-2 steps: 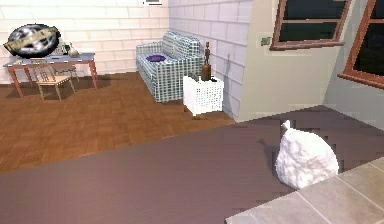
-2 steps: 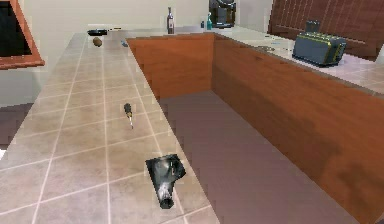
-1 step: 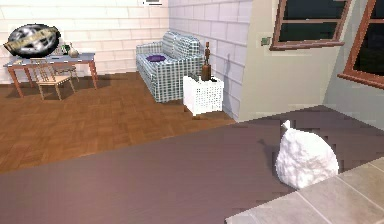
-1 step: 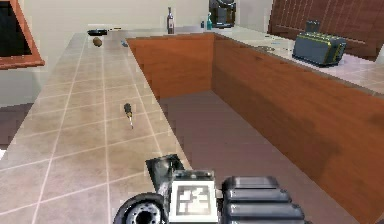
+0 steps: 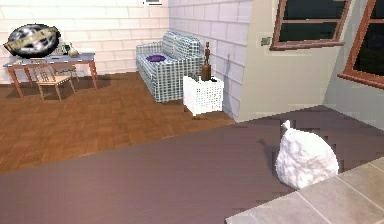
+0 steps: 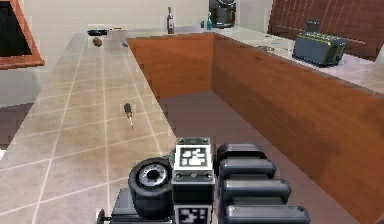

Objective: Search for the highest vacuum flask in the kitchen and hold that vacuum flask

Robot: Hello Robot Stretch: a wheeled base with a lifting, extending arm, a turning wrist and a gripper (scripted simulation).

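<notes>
Far along the desk (image 6: 70, 120) stood a slim dark bottle (image 6: 170, 20), perhaps the flask; the tool (image 6: 140, 192) sat low, likely for travelling, its state impossible to tell.

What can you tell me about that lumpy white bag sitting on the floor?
The white bag is full and lumpy, with crinkled sides that look like thin plastic. Its top is gathered into a small tied knot that pokes up on its left side. It sits upright on the dark floor, at the forward view's right, by the edge of a patch of pale tiles. Nothing else seems to touch it. The beige wall stands farther behind it.
</notes>
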